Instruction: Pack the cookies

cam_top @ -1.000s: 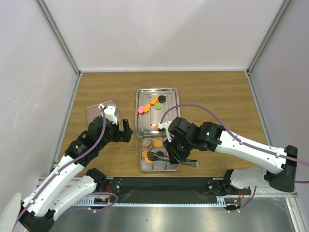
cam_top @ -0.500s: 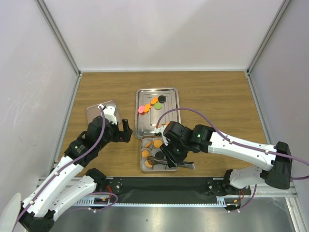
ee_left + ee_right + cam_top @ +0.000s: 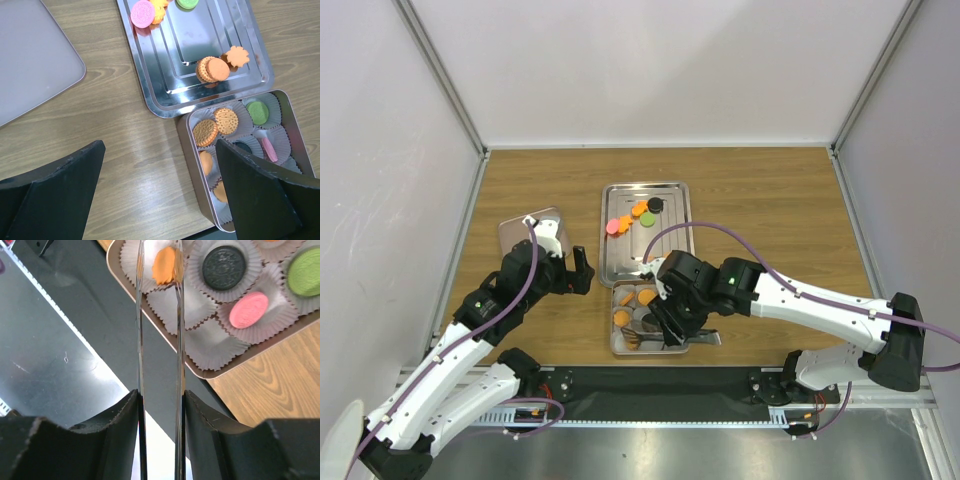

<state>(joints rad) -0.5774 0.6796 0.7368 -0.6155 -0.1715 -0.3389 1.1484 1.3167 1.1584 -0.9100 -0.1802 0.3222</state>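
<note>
Already packed: about seven cookies [image 3: 226, 120] in paper cups [image 3: 207, 347] in the box [image 3: 183, 150].
Remaining: several on the tray [image 3: 150, 85], 12 o'clock of the box.
Right gripper [image 3: 159, 402]: pinching tongs [image 3: 139, 330], tips astride an orange cookie [image 3: 164, 266] over the box.
Left gripper [image 3: 160, 150]: wide open, empty.

Several cookies [image 3: 215, 69] lie flat on the tray [image 3: 155, 95]. Others sit in the box's [image 3: 186, 150] cups [image 3: 207, 345]; one orange cookie [image 3: 167, 265] appears tilted.

On the table [image 3: 770, 200], a tray [image 3: 630, 255] holds cookies [image 3: 212, 69] at its far end and near edge, a box [image 3: 185, 135] with more cookies in paper cups [image 3: 210, 342] sits just before it, tongs [image 3: 178, 340] around one, and a lid [image 3: 35, 55] lies left.
</note>
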